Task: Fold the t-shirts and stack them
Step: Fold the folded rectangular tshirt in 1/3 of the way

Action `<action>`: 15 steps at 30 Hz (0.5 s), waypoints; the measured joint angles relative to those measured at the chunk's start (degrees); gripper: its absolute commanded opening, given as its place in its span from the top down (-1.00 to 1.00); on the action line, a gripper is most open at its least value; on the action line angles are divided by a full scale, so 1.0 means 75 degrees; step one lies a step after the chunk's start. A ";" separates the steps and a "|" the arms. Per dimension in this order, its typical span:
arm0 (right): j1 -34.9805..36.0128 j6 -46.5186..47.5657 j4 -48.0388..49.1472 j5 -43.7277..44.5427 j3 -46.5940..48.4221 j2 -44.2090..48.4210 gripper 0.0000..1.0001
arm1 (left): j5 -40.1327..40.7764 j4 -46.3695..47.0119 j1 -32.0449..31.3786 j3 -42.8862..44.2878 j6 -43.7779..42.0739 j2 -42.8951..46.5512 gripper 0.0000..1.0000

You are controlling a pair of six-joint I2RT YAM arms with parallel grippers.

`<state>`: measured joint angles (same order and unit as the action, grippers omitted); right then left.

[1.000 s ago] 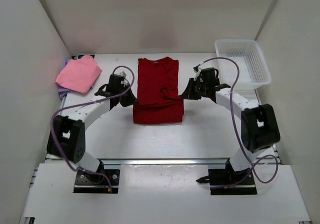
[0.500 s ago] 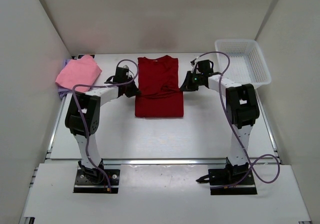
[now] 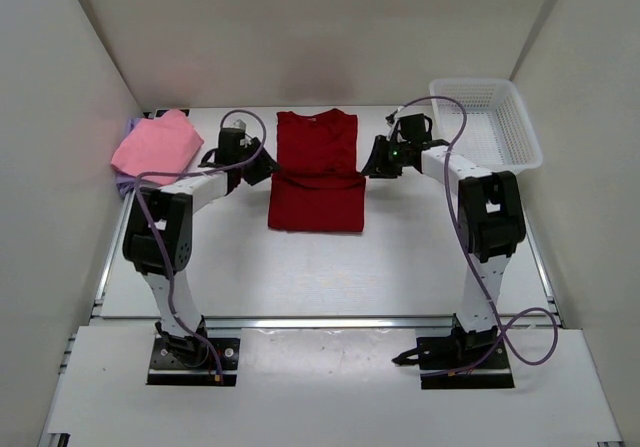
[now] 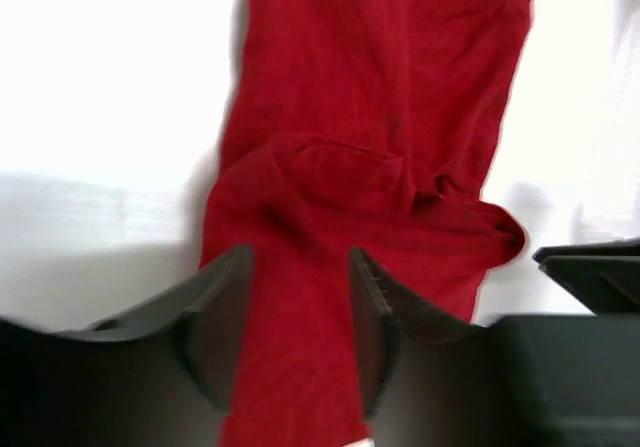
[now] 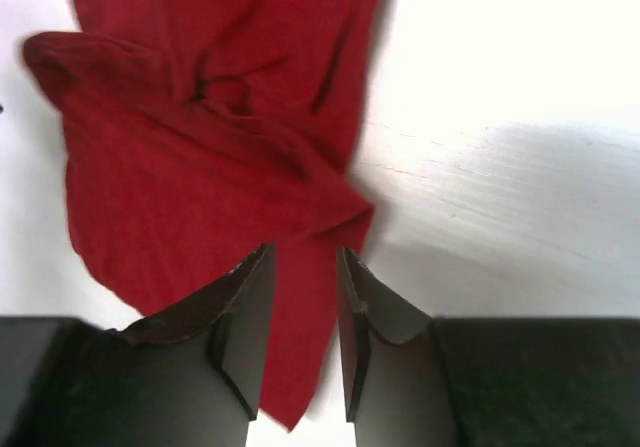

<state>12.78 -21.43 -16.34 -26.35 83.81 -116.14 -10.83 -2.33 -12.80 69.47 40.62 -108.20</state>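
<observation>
The dark red t-shirt [image 3: 318, 172] lies flat mid-table, collar toward the far wall, with a folded layer across its near half. My left gripper [image 3: 262, 167] is at its left edge and my right gripper [image 3: 372, 162] at its right edge. In the left wrist view the left gripper [image 4: 300, 307] stands open over the red cloth [image 4: 380, 117], nothing pinched. The right gripper [image 5: 303, 307] is also open, above a loose corner of the cloth [image 5: 200, 167]. The pink t-shirt [image 3: 155, 147] lies folded at the far left on the lavender t-shirt [image 3: 128, 182].
A white lattice basket [image 3: 487, 127] stands at the far right corner. White walls close in the table on three sides. Both arms reach inward from the near edge, with purple cables looping above them.
Both grippers carried the red shirt's folded edge toward the far side, then opened and let go of the cloth. The shirt now lies flatter and shorter.
</observation>
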 measured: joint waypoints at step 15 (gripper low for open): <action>0.1979 0.0096 0.0181 0.0358 0.0787 -0.0522 1.00 | -0.0111 0.1335 -0.1498 -0.2891 0.0379 0.1443 0.21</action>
<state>27.62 -20.71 -14.98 -23.66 89.71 -120.05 -11.66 7.68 -24.03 47.79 43.46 -97.38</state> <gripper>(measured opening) 0.005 0.395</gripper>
